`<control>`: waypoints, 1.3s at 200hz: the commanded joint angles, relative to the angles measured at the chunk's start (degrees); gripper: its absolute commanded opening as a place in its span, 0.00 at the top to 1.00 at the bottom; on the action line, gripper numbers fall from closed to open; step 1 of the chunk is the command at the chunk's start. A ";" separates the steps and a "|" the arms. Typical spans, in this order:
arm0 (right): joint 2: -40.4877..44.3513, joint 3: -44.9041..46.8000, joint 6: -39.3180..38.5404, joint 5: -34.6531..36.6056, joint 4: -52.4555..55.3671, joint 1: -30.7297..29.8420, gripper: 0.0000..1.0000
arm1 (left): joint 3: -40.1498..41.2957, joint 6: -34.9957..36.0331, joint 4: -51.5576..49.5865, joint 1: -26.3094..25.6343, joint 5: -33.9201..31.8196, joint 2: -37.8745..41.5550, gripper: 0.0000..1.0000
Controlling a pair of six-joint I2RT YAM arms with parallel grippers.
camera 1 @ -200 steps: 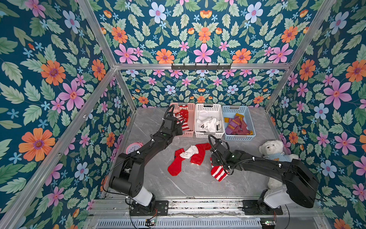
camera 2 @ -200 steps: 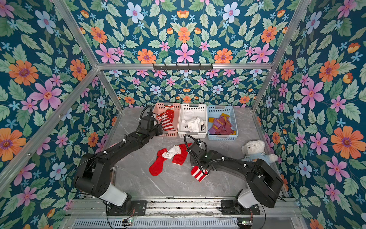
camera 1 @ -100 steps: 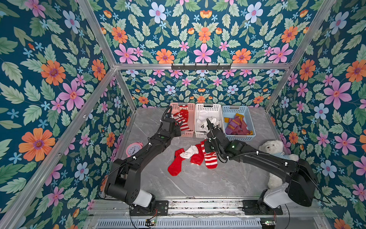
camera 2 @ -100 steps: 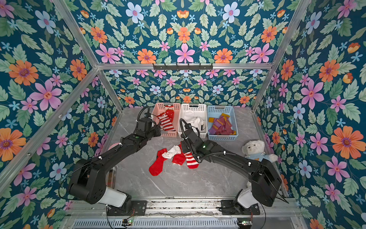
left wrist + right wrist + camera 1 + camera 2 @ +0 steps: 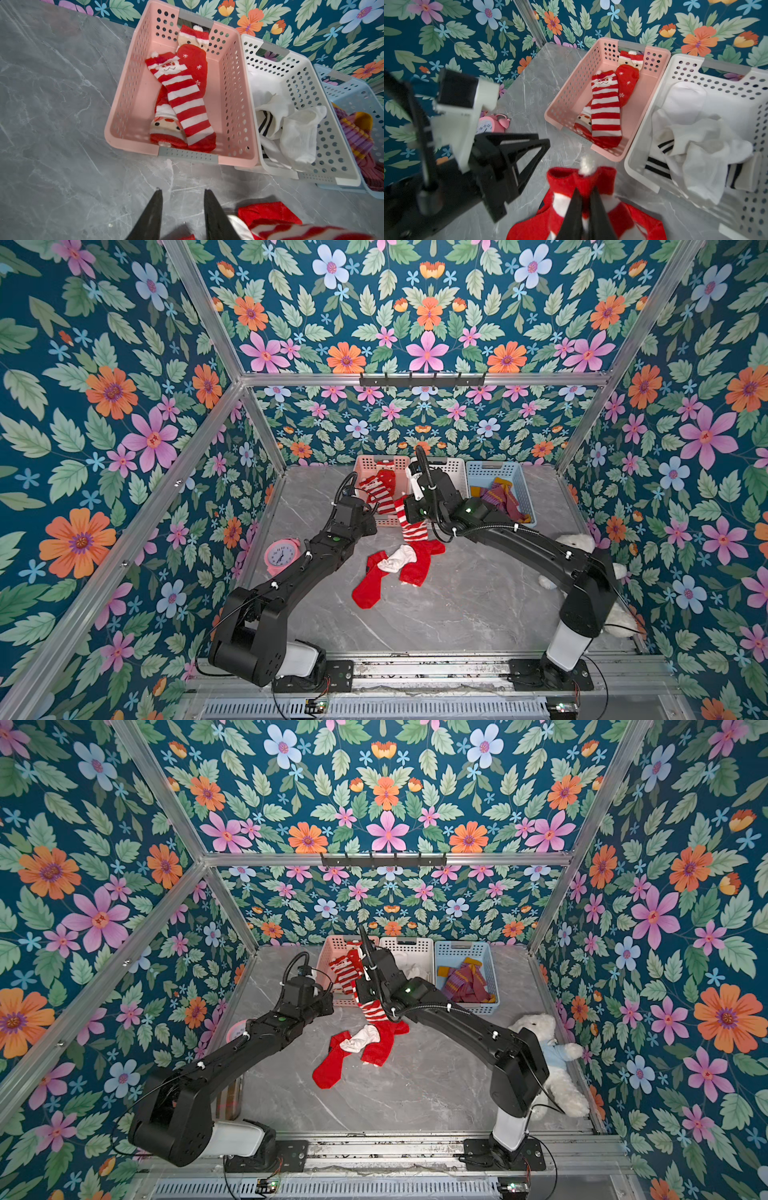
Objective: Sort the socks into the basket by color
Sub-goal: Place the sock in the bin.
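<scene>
My right gripper is clamped on a red-and-white striped sock, which dangles at five o'clock of the pink basket. My left gripper gapes empty. Loose red socks lie at the dangling sock's six o'clock.

Pink alarm clock, white plush bear, grey marble tabletop
</scene>
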State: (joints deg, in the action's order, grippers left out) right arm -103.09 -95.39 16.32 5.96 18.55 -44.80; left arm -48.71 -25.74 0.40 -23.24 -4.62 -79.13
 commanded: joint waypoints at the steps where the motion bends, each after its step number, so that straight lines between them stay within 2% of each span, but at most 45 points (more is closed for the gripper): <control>1: -2.88 -5.26 -1.31 -3.16 -0.70 0.90 0.90 | 1.17 -1.66 1.27 0.04 -0.36 1.15 0.63; 117: -24.22 -37.50 -3.23 -6.30 6.13 4.08 0.90 | 4.41 -2.41 0.83 -0.05 0.97 3.74 0.62; 168: -32.84 -45.04 -1.06 -8.21 6.04 6.61 0.89 | 5.28 -2.90 0.26 -0.13 1.45 4.82 0.62; 205: -36.86 -47.00 1.34 -12.96 -0.44 9.25 0.88 | 5.50 -3.79 -0.05 -0.30 2.27 5.35 0.62; 245: -42.39 -54.29 3.78 -16.91 -2.83 11.37 0.86 | 6.03 -4.46 -0.49 -0.53 1.75 6.33 0.62; 260: -43.43 -54.51 5.11 -17.91 -4.82 12.07 0.85 | 6.21 -4.58 -0.57 -0.57 1.64 6.53 0.62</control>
State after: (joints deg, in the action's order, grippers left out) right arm -145.10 -148.68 18.76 -8.88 18.48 -33.52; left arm -42.68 -29.58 0.01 -23.73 -2.48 -73.08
